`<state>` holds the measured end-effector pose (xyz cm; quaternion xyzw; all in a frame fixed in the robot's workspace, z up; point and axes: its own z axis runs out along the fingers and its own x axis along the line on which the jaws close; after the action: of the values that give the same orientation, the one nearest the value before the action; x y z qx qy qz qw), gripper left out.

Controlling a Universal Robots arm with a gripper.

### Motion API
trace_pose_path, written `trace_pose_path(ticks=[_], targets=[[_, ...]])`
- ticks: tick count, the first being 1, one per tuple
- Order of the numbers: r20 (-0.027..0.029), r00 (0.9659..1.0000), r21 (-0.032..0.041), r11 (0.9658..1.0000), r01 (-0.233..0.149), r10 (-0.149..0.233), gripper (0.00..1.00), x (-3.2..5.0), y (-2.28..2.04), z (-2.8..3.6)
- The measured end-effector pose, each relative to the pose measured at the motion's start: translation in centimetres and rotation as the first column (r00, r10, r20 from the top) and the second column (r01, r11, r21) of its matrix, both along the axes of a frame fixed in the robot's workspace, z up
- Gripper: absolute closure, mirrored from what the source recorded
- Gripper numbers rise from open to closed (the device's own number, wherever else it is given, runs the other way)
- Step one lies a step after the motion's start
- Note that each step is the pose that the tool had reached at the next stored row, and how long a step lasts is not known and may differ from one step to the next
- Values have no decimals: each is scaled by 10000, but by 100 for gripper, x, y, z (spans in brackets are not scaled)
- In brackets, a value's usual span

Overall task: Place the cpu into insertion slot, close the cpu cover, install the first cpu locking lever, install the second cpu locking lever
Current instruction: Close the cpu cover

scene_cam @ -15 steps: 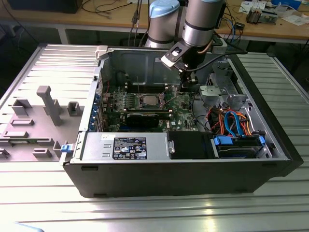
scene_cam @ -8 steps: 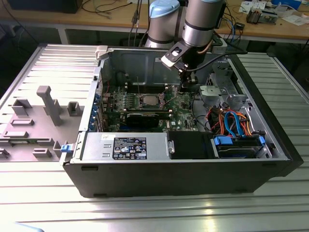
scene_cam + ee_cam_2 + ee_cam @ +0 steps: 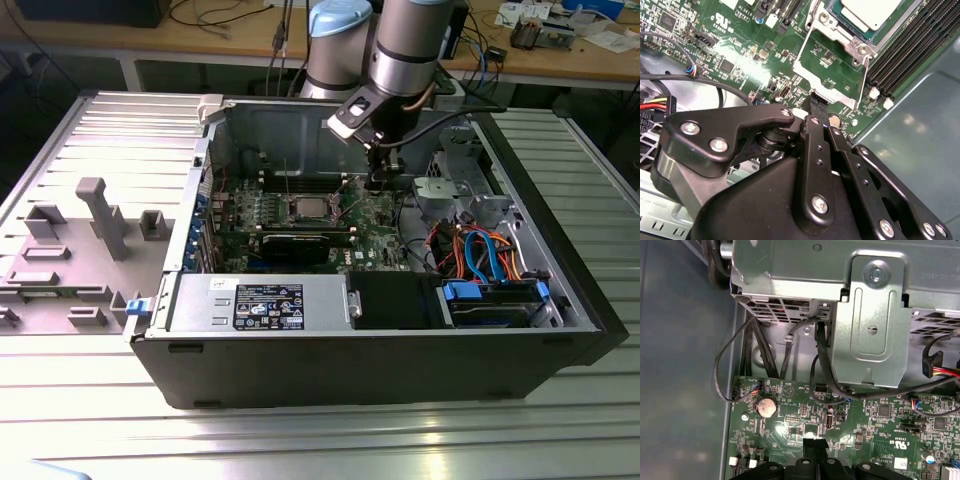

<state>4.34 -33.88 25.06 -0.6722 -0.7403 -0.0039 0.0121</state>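
Open computer case (image 3: 300, 365) lying on its side on the ribbed metal surface (image 3: 320, 445), about the middle of it. Grey arm (image 3: 410, 45) reaching down into the case, by the back wall. Green board (image 3: 715, 55) over the case's floor. Low over the board, the gripper (image 3: 817, 106), near the grey drive cage (image 3: 875, 315). Jaws drawn together to one narrow black tip, seemingly closed, with nothing seen held between. Silvery cover (image 3: 804, 47) swung open off the slot (image 3: 847, 36), green board visible through the open middle; upright or laid flat, cannot tell. Small cpu (image 3: 870, 10) already seated in the slot, metal top up, near the board's middle.

In the exterior view, cpu and slot to the exterior view's left of the jaws, with the cover between. In the second wrist view, jaw tip right at the cover's free edge, slot and cpu beyond on the same line. Touching or just apart: cannot tell. By judgement, placing done, closing of the cover in hand.
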Motion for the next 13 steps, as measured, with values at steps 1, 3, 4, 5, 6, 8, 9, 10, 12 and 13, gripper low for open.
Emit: trace_pose_path(ticks=[1,3,4,5,6,8,9,10,12,13], targets=[[0,10000,0,10000,-1,1,89,0,0,0],[0,10000,0,10000,0,0,89,-2,0,0],[0,10000,0,10000,0,0,89,-4,0,0],[-1,10000,0,10000,0,0,89,-4,0,0],[-1,10000,0,10000,0,0,89,-4,0,0],[0,10000,0,10000,0,0,89,-13,0,0],[0,10000,0,10000,0,0,89,-16,0,0],[-1,10000,1,10000,1,-1,89,-19,0,0],[0,10000,0,10000,0,0,89,-24,0,0],[0,10000,0,10000,0,0,89,-27,0,0]])
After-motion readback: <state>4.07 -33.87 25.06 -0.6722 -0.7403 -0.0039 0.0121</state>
